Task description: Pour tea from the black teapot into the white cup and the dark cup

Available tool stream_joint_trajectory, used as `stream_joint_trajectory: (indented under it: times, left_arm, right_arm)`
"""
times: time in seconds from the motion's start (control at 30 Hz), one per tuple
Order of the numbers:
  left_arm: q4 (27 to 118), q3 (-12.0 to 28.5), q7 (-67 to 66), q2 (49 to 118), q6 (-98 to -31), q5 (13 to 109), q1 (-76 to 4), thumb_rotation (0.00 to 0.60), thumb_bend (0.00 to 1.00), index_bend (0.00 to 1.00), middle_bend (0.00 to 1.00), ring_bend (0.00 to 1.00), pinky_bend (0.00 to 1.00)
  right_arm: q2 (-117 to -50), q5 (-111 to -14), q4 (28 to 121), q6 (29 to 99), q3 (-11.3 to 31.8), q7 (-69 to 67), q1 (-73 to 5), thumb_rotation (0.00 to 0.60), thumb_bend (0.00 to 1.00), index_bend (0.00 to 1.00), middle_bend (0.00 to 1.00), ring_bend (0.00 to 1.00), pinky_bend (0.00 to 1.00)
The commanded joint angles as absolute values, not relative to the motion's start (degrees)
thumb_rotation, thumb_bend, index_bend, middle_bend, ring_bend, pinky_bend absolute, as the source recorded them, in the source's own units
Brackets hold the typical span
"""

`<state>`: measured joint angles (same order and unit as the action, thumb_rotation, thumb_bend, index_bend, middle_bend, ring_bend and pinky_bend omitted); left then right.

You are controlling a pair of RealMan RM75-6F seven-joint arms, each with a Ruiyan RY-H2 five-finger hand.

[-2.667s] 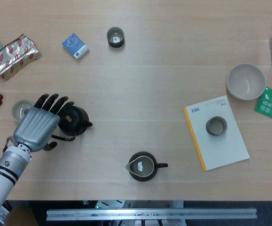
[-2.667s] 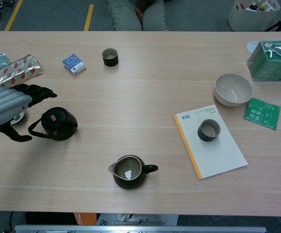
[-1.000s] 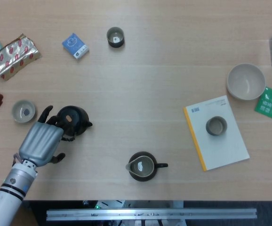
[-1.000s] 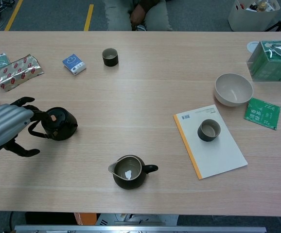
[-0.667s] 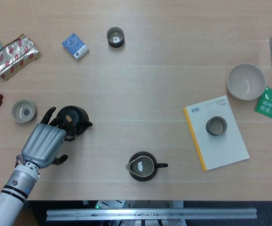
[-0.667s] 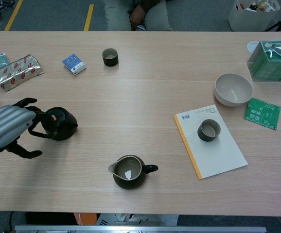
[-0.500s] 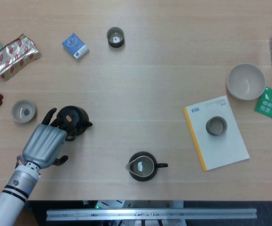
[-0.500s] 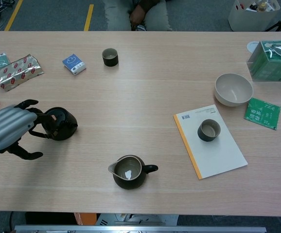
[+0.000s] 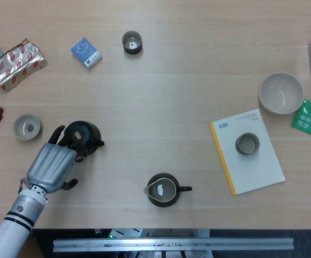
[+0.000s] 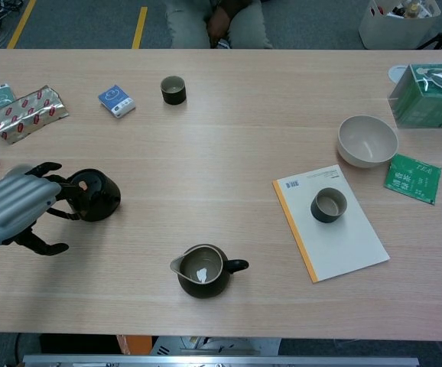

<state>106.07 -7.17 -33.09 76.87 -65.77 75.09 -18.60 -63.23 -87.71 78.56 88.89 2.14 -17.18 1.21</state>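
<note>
The black teapot point(image 9: 83, 136) point(image 10: 93, 195) stands on the table at the left, spout to the right. My left hand point(image 9: 50, 164) point(image 10: 11, 206) lies just left of it, its fingertips at the pot's handle and its thumb spread away toward the table's front. The white cup point(image 9: 26, 127) sits left of the hand in the head view; the chest view hides it behind the hand. One dark cup point(image 9: 132, 42) point(image 10: 173, 89) stands at the far side of the table. My right hand is out of both views.
A dark pitcher point(image 9: 163, 190) point(image 10: 202, 271) stands front centre. Another dark cup point(image 9: 247, 143) point(image 10: 328, 205) sits on a white book point(image 9: 263, 172) at the right, with a pale bowl point(image 9: 281, 93) and green tea packets beyond. Foil and blue packets point(image 9: 85, 52) lie far left.
My left hand moved from beside the teapot toward the front and slightly right, then crept to the handle. The teapot has shifted slightly to the left.
</note>
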Motion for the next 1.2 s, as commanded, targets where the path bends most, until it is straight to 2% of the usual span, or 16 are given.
stream_joint_trajectory:
  times: [0.03,1.2]
  left_arm:
    - [106.0,-7.0,-33.2,76.9,-66.0,75.2,-18.5,0.6,0.17,0.35,0.37,0.24,0.0]
    - [103.6,-7.6,-32.2,75.9,-64.7,75.6,-18.5,0.6,0.17,0.36,0.37,0.24,0.0]
  right_arm:
    - [-63.2,-87.7,78.5,88.9,2.1,-17.1,1.2,0.6,0.12,0.36,0.32,0.18,0.22]
    - [-62.7,-87.4,79.7,88.9,2.2,-16.3,1.5,0.6,0.12,0.36,0.32,0.18,0.22]
